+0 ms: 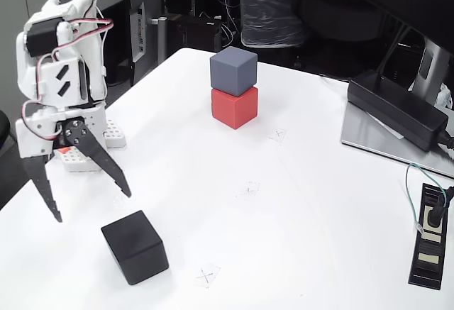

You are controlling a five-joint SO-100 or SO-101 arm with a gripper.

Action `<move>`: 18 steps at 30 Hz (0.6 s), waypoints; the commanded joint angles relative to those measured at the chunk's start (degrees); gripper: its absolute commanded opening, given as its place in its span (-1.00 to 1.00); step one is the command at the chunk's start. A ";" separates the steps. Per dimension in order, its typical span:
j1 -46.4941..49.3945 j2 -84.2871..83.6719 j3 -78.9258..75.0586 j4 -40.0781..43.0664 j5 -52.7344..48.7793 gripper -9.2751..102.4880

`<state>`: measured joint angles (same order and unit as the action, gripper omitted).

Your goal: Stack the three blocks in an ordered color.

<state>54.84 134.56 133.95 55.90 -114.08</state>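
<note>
In the fixed view a slate grey cube [233, 69] rests on top of a bright red cube [235, 107] near the far middle of the white table [305, 203]. A black cube [135, 246] sits alone near the front left. My gripper [93, 206] hangs at the left, just above and left of the black cube, with its two black fingers [110, 168] spread wide apart and nothing between them. It is open and does not touch the cube.
A long black power brick [397, 108] lies on a grey stand at the right. A black power strip [429, 235] with a plugged cable sits at the right edge. Small pencil crosses mark the tabletop. The arm's white base [60, 76] stands at the left.
</note>
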 commanded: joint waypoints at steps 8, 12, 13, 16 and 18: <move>-3.60 -0.09 4.39 -7.12 0.09 -0.13; -3.60 -0.18 5.62 -8.88 0.00 -0.14; -3.60 -0.18 6.15 -9.49 -0.09 -0.14; -3.60 -0.18 7.91 -11.78 -0.18 -0.14; -3.60 -0.18 9.32 -13.62 -0.18 -0.14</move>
<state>51.42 134.38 142.65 44.38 -114.08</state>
